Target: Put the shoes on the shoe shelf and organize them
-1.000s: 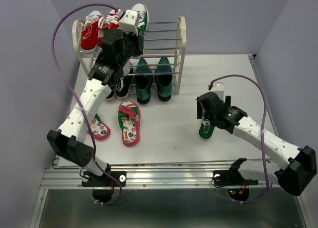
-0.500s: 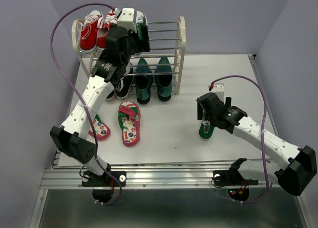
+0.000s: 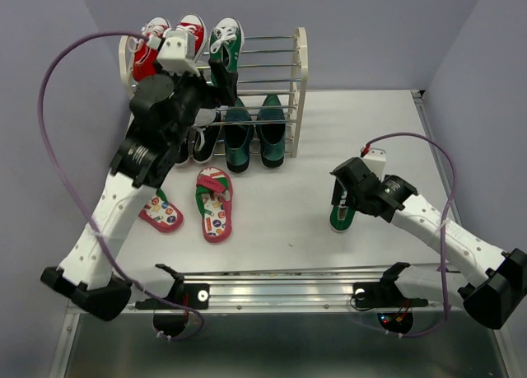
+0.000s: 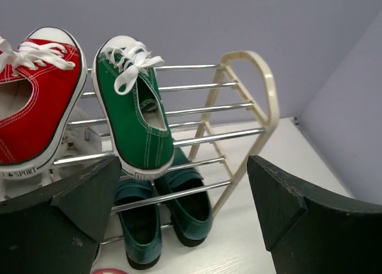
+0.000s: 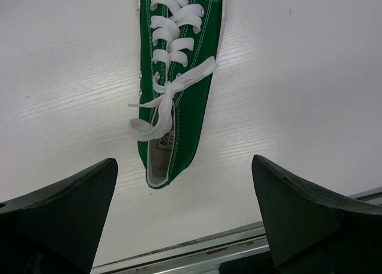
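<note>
One green sneaker (image 4: 134, 116) now sits freed on the shoe shelf (image 4: 255, 86) ahead of the just-released left claw (image 4: 182, 196); its mate (image 5: 179, 77) waits under the released right claw (image 5: 185, 196).

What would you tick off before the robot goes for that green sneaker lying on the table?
1. The left end effector is open and apart from the shelved green sneaker: ok.
2. That sneaker rests on the shoe shelf rods, heel slightly overhanging the front rod: ok.
3. Bare rods beside it for its mate: ok.
4. The right end effector is open above the loose green sneaker: ok.
5. Nothing else touches that sneaker on the table: ok.
6. Fingers low enough to grip: not yet.
</note>
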Robot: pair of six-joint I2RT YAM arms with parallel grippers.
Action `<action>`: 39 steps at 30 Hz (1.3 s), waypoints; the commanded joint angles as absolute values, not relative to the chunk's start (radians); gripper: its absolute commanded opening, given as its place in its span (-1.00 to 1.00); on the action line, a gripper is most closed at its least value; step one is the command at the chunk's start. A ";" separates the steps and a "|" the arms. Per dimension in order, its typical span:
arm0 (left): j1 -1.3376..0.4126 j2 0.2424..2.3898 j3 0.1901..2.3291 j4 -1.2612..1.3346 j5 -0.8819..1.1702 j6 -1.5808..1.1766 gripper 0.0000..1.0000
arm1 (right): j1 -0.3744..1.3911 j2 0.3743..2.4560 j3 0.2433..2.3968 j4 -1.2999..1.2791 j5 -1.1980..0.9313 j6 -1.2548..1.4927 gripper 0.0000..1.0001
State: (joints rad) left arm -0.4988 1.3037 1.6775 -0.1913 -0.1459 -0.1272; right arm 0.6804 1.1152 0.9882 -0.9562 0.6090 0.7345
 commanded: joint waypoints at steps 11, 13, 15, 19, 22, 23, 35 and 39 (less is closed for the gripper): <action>-0.588 0.641 0.867 -0.332 -0.342 -0.682 0.98 | 0.673 1.255 0.887 -0.844 0.460 0.784 0.99; -0.589 0.650 0.844 -0.360 -0.338 -0.693 0.98 | 0.673 1.278 0.874 -0.809 0.462 0.785 0.90; -0.589 0.667 0.841 -0.391 -0.353 -0.706 0.98 | 0.673 1.307 0.859 -0.787 0.451 0.790 0.81; -0.589 0.675 0.805 -0.419 -0.390 -0.713 0.98 | 0.673 1.328 0.830 -0.772 0.482 0.828 0.50; -0.589 0.666 0.795 -0.422 -0.406 -0.710 0.98 | 0.673 1.328 0.815 -0.762 0.497 0.842 -0.04; -0.589 0.661 0.795 -0.422 -0.410 -0.709 0.98 | 0.673 1.328 0.813 -0.764 0.502 0.847 -0.04; -0.589 0.637 0.811 -0.433 -0.443 -0.680 0.98 | 0.673 1.171 0.830 -0.680 0.500 0.654 -0.99; -0.589 0.641 0.805 -0.419 -0.451 -0.666 0.98 | 0.673 1.051 0.911 -0.649 0.384 0.466 -0.99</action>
State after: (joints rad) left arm -0.5835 0.6487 0.7952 -0.4492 -0.4137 -0.6895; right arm 0.6800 1.1820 0.7971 -0.7517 0.4339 0.6842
